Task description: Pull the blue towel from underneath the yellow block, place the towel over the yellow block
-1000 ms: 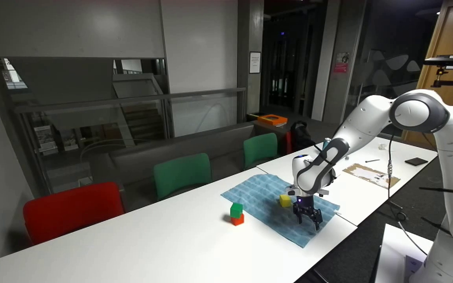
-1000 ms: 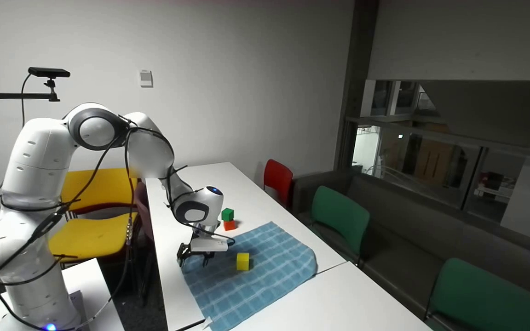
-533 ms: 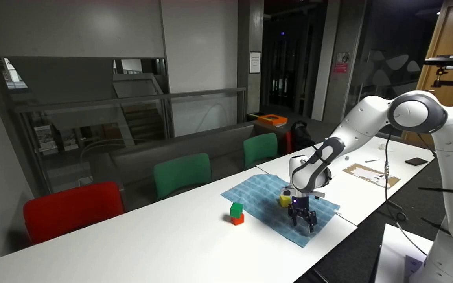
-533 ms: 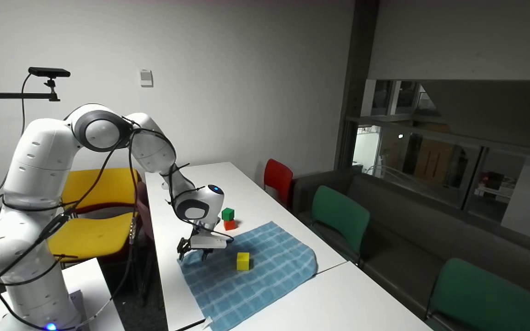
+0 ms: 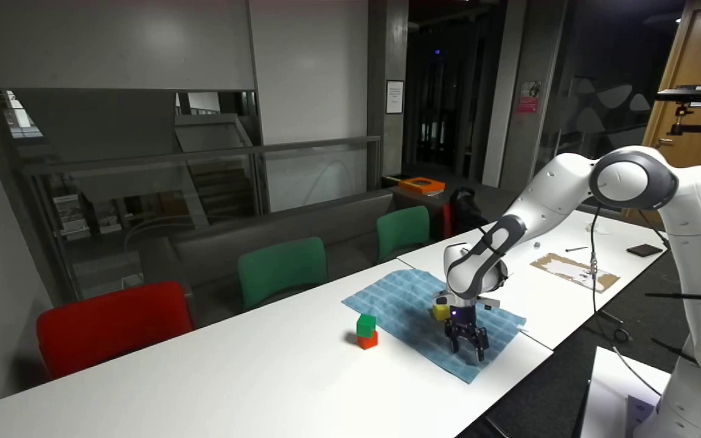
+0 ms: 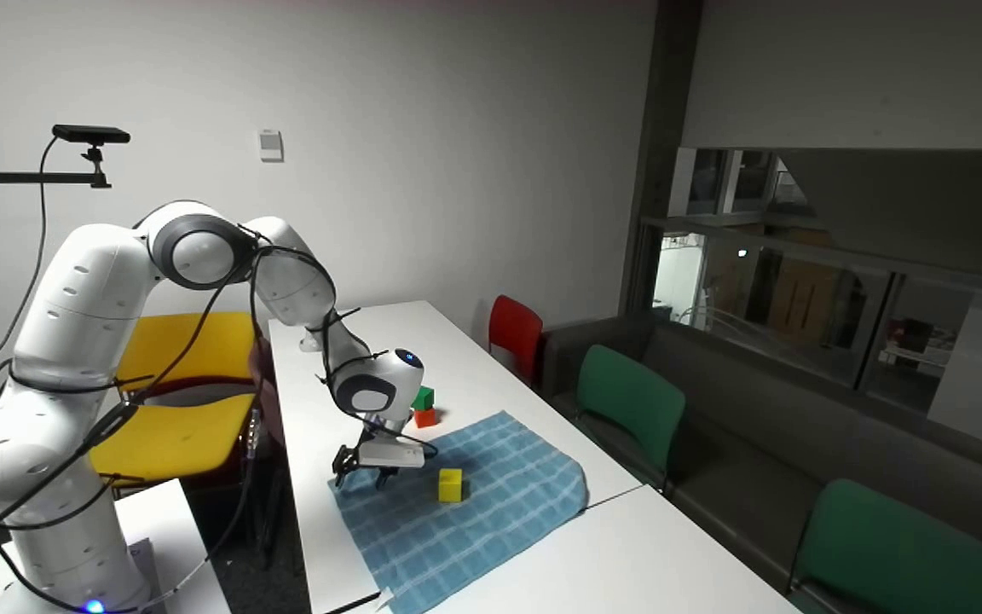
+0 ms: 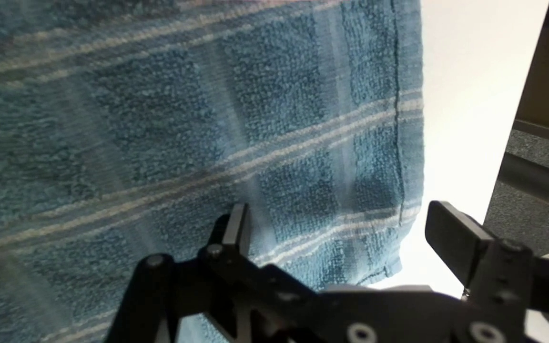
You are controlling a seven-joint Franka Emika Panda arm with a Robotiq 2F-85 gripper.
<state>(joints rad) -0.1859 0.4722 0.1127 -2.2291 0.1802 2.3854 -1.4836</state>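
The towel (image 6: 491, 512) lay lengthwise across the table (image 5: 253, 365), under the block (image 6: 449, 485); the gripper (image 7: 341, 233), fingers (image 7: 453, 238) wide apart, held nothing.

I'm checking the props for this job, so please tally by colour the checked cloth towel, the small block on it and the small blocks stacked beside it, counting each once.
Blue: 1, the light-blue checked cloth towel
Yellow: 1, the small plain yellow cube
Green: 1, the small green cube
Red-orange: 1, the small red-orange cube
Total: 4
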